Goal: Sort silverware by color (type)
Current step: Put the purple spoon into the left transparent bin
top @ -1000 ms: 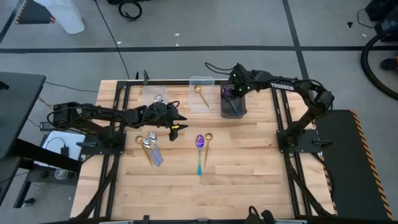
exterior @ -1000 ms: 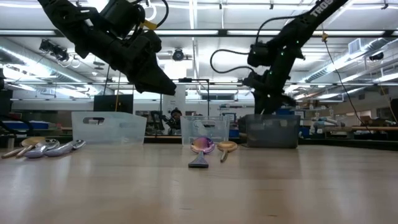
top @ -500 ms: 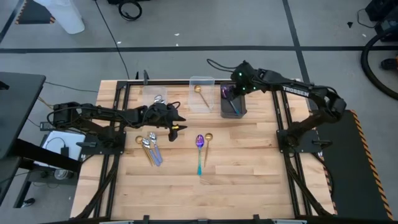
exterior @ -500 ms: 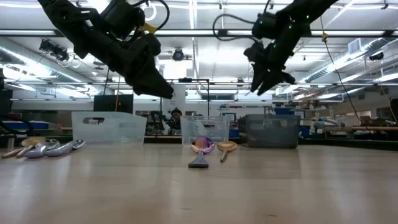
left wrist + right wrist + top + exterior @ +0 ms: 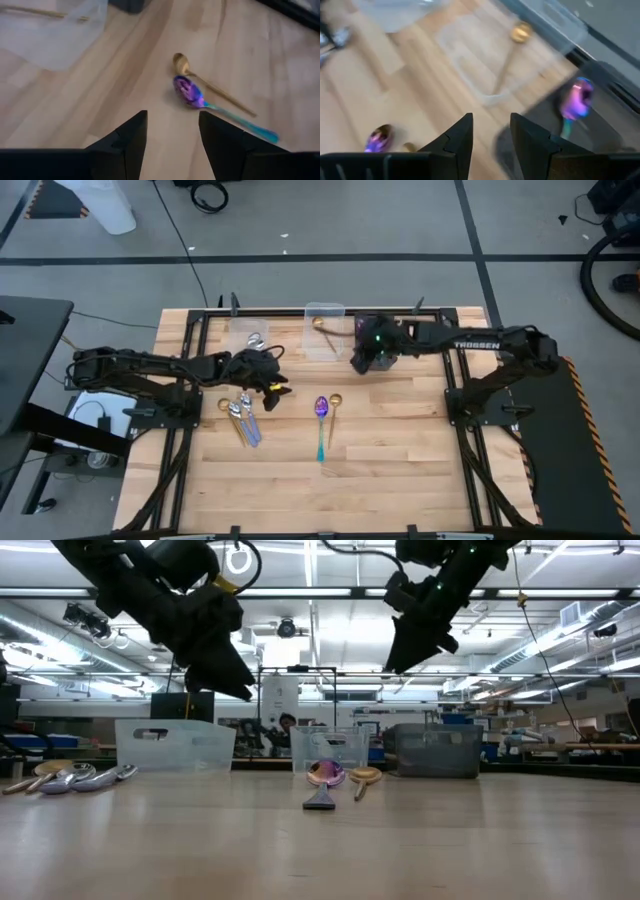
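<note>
**Both grippers empty above the table, spoons still scattered**

The left gripper [image 5: 283, 385] hangs above the wood with its fingers [image 5: 131, 135] spread and nothing between them; it sits between the silver spoons [image 5: 243, 414] lying in a loose cluster on the left part of the table [image 5: 400, 470] and the pair at the middle. That pair is an iridescent purple spoon [image 5: 190, 93] with a teal handle and a gold spoon [image 5: 181, 62], side by side with bowls nearly touching. The right gripper [image 5: 357, 365] hovers by the dark bin [image 5: 390, 360], fingers [image 5: 457, 137] parted and holding nothing. Its wrist view shows a purple spoon [image 5: 576, 102] inside that dark bin and a gold one [image 5: 520, 33] in the middle clear bin [image 5: 325, 330]. The left clear bin [image 5: 252, 335] holds a silver spoon [image 5: 255, 339].
</note>
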